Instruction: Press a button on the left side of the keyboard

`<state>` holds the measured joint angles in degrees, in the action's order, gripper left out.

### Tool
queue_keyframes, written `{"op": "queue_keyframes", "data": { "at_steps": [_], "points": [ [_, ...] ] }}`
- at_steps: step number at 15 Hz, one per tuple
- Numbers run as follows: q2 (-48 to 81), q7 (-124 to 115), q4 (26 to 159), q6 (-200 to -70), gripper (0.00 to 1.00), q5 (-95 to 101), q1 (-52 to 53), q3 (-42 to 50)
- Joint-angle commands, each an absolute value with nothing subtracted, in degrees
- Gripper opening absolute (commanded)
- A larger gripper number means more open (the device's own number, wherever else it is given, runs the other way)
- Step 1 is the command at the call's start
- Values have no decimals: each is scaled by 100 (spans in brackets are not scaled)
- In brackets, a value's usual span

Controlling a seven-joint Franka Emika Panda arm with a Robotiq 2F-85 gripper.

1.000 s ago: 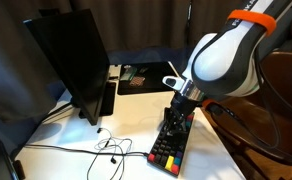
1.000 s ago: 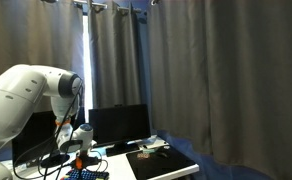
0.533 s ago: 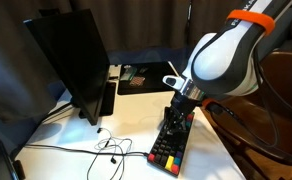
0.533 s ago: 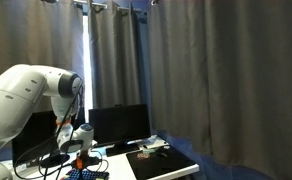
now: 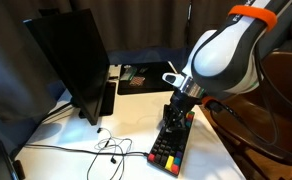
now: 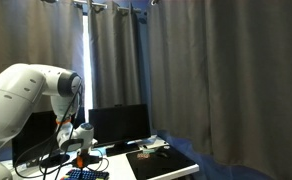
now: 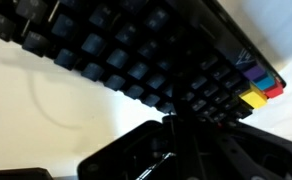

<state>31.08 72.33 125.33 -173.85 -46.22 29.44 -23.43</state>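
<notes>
The keyboard [image 5: 172,142] is a small black one lying on the white table, with red keys at its near end. It also shows at the bottom edge of an exterior view [image 6: 84,174]. My gripper [image 5: 178,118] points down onto its far half, also seen in an exterior view [image 6: 78,151]. In the wrist view the keyboard [image 7: 116,50] fills the top, with blue, yellow and red keys [image 7: 254,90] at the right. The gripper fingers [image 7: 172,118] look closed together, with the tips against the keys. The exact key under them is hidden.
A dark monitor [image 5: 71,60] stands on the table beside the keyboard, also in an exterior view [image 6: 119,125]. A black mat [image 5: 141,80] with small items lies further back. A thin earphone cable [image 5: 106,150] lies on the white table [image 5: 126,125]. Curtains hang behind.
</notes>
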Motion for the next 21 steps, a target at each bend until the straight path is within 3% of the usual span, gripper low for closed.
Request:
{"op": "queue_keyframes", "data": {
  "at_steps": [1,3,4,5,7,12,13,16,20,21],
  "points": [
    [2803,7145,12655,-17381,0,-4678,2946,-2360],
    [2701,7069,12681,-17359,3,-4668,2984,-2327],
    [2660,7033,12689,-17360,28,-4671,2994,-2321],
    [2612,6967,12708,-17341,28,-4650,3029,-2287],
    [2496,6756,12766,-17332,39,-4631,3112,-2206],
    [1915,6076,13137,-17164,73,-4268,3577,-1685],
    [1829,5426,13332,-17252,81,-3449,3256,-1930],
    [1279,4698,13644,-16921,99,-2627,3922,-1063],
    [685,3613,13874,-16454,100,-1409,4357,-312],
    [569,3111,13899,-16349,100,-787,3677,-888]
  ]
}}
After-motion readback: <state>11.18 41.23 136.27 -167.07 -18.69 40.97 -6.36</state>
